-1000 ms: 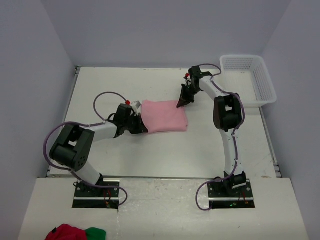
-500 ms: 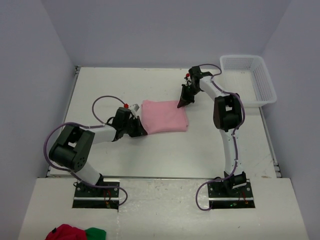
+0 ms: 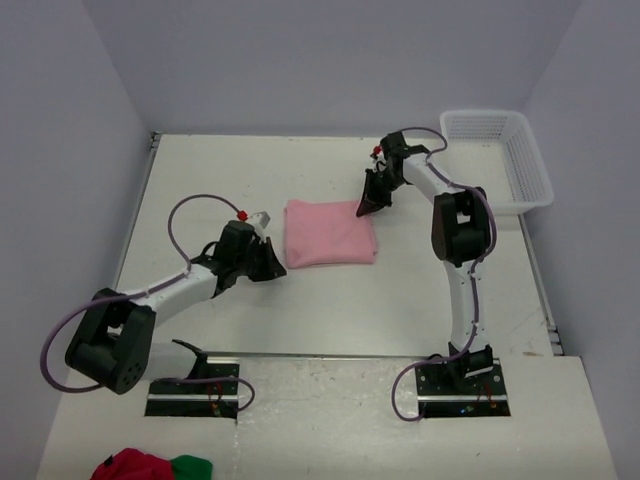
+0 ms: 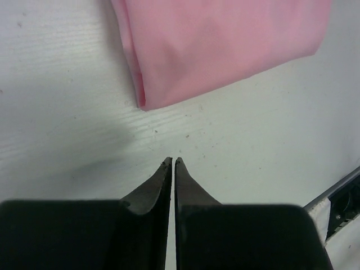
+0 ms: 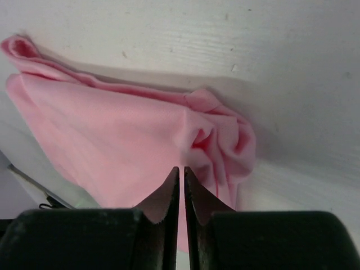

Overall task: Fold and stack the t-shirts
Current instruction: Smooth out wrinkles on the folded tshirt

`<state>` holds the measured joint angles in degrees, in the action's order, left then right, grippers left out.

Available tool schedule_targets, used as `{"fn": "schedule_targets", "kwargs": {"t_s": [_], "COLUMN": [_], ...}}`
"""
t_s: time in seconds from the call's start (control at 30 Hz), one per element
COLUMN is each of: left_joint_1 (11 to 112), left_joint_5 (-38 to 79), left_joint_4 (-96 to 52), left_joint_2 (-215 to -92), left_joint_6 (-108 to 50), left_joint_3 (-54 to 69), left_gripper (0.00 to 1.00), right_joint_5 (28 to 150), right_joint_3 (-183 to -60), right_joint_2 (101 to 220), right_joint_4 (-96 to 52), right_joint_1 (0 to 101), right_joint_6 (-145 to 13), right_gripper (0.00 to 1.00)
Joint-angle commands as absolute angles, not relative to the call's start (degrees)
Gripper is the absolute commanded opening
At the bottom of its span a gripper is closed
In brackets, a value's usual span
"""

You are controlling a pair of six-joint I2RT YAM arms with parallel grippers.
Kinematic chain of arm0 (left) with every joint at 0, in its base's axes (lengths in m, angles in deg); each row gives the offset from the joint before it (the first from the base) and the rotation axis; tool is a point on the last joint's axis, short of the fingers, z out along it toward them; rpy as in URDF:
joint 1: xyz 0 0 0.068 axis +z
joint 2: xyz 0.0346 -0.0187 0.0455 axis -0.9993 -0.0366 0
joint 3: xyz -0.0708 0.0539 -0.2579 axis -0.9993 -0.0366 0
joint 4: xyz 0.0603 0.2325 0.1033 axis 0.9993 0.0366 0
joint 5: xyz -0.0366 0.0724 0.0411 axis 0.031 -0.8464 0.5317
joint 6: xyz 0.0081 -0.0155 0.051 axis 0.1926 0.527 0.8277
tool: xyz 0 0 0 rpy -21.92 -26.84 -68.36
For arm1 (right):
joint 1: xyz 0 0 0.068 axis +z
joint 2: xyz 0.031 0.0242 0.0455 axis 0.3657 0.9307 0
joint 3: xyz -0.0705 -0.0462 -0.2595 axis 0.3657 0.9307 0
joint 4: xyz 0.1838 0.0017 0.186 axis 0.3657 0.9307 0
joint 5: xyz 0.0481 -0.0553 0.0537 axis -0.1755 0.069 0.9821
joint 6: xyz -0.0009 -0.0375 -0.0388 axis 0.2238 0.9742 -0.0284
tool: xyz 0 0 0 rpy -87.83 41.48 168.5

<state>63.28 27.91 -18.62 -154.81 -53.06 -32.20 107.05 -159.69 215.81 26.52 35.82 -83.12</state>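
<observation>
A folded light pink t-shirt (image 3: 330, 232) lies flat in the middle of the white table. My right gripper (image 3: 361, 209) is at its far right corner, jaws shut and empty just over the fabric; in the right wrist view the gripper (image 5: 181, 169) points at puckered t-shirt cloth (image 5: 112, 135). My left gripper (image 3: 277, 271) is shut and empty, low over the table just left of the shirt's near left corner. In the left wrist view the gripper (image 4: 172, 161) points at bare table, with the t-shirt's folded edge (image 4: 225, 45) a short way beyond, not touching.
A white mesh basket (image 3: 530, 170) stands at the back right corner of the table. A red and green cloth heap (image 3: 140, 466) lies off the table at the near left. A metal rail (image 3: 330, 354) runs along the table's near edge.
My left gripper has drawn back from the shirt's left edge, toward the near left, and the left arm has stretched out lower. The right arm and the shirt have not moved.
</observation>
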Motion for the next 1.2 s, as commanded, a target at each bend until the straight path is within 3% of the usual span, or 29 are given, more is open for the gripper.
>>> {"fn": "schedule_targets", "kwargs": {"t_s": [0.0,0.1,0.17,0.2,0.33,0.43,0.53,0.67,0.77,1.17], "left_joint_1": [62.5,62.5,62.68,62.94,67.67,72.42,74.71,75.6,75.6,75.51], "left_joint_5": [22.16,19.17,18.2,18.2,31.67,40.49,41.32,42.37,43.6,37.01], "left_joint_4": [-13.11,-9.16,-5.91,-4.84,-4.38,-8.6,-10.54,-10.1,-10.28,-4.04], "left_joint_2": [-149.39,-147.97,-149.02,-150.86,-157.63,-162.99,-167.48,-175.11,-179.51,-186.03], "left_joint_6": [-51.35,-50.04,-48.54,-48.19,-48.62,-49.86,-48.8,-46.78,-45.99,-43.18], "left_joint_3": [-27.24,-22.16,-16.98,-14.86,-8.42,-7.36,-6.31,-3.77,-2.18,2.66], "left_gripper": [0.05,0.32,0.42,0.56,0.74,0.75,0.74,0.68,0.61,0.61], "right_joint_5": [109.98,111.13,111.22,111.39,111.83,114.37,117.98,119.48,119.39,119.65], "right_joint_3": [-158.66,-158.49,-157.35,-156.04,-149.47,-138.82,-130.28,-124.13,-121.84,-116.21], "right_joint_2": [205.85,201.28,197.15,195.57,184.18,172.07,163.68,151.21,146.97,133.95], "right_joint_4": [22.67,23.54,23.98,24.16,24.34,18.9,14.23,12.83,14.4,14.58], "right_joint_1": [35.6,35.86,36.3,36.48,37.01,37.18,37.18,37.27,37.27,37.53], "right_joint_6": [-80.96,-80.87,-80.69,-80.69,-80.69,-81.92,-82.89,-83.33,-82.89,-82.98], "right_gripper": [0.08,0.2,0.29,0.35,0.39,0.44,0.53,0.57,0.58,0.61]}}
